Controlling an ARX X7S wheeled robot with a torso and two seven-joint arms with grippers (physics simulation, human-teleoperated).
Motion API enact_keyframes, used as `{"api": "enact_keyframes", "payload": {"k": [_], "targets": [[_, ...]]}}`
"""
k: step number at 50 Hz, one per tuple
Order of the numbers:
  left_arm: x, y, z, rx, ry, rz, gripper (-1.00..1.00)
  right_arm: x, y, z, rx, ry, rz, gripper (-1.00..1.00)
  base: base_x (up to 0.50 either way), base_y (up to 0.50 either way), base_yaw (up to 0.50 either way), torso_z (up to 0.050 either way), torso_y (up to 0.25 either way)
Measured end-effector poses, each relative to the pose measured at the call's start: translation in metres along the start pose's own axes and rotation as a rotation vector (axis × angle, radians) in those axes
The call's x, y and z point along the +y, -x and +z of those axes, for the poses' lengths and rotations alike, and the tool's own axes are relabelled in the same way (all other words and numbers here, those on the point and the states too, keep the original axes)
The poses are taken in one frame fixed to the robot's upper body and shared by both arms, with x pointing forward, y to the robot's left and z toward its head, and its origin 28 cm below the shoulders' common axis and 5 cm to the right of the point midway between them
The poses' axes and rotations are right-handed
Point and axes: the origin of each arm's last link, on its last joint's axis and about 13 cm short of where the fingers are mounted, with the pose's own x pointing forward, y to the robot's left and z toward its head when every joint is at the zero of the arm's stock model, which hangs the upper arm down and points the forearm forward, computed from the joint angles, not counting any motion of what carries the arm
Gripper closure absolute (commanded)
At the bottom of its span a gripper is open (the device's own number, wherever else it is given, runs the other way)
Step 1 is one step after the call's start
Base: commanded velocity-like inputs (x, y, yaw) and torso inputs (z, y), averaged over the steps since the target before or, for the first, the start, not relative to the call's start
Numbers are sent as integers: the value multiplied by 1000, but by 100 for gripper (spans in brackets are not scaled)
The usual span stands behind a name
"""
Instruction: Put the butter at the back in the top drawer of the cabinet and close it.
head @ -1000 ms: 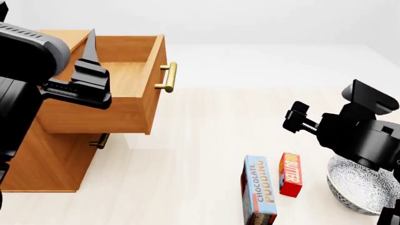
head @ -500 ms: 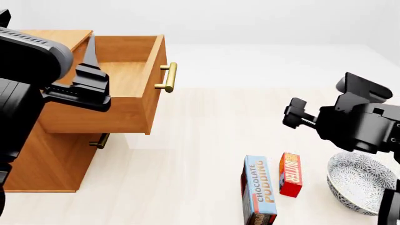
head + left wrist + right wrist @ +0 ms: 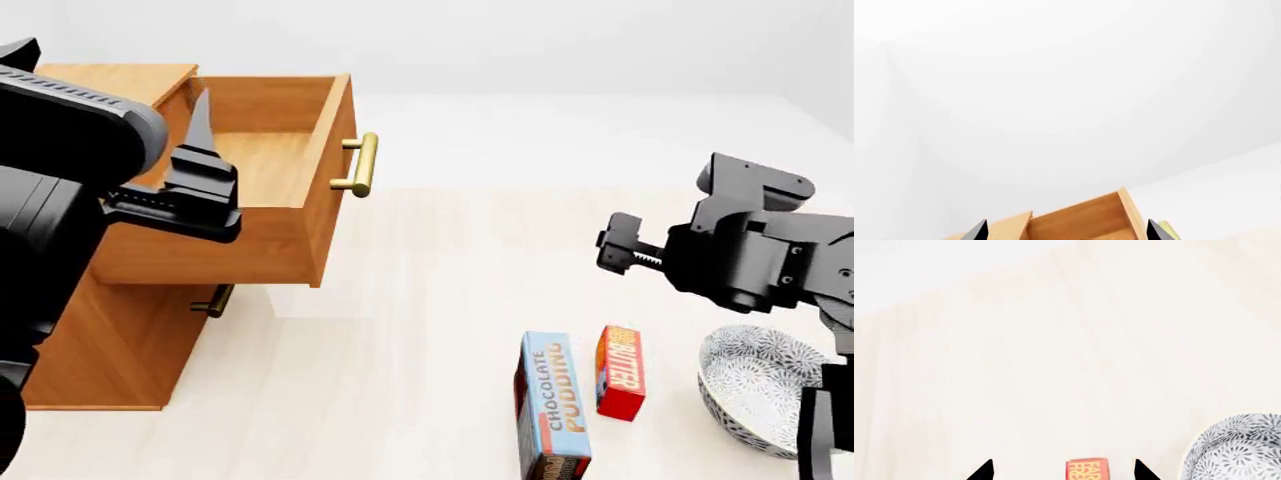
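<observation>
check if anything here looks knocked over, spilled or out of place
Nothing stands out. The small red butter box and the longer blue pudding box lie flat side by side, the patterned grey bowl sits upright, and the wooden cabinet's top drawer is open.

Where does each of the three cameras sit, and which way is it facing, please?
Head view: on the head, looking down over the open top drawer, butter, pudding box and bowl; both arms show.
Left wrist view: near the left gripper, facing the drawer and white wall; two finger tips show.
Right wrist view: near the right gripper, facing the floor; tips bracket the butter, bowl beside.
Shared: head and right wrist both see butter and bowl.
</observation>
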Motion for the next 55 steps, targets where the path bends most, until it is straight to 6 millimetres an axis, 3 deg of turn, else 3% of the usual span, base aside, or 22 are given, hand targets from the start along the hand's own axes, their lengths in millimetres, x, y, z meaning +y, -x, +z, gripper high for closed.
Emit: {"api": "enact_keyframes", "payload": {"k": [25, 55], "targets": [[1, -1, -4, 13, 0, 2, -100, 10, -29, -7, 91, 51, 11, -100, 0, 0, 0, 0, 0], [5, -1, -8, 26, -1, 15, -100, 3, -68, -10, 173, 36, -5, -100, 0, 0, 0, 0, 0]]}}
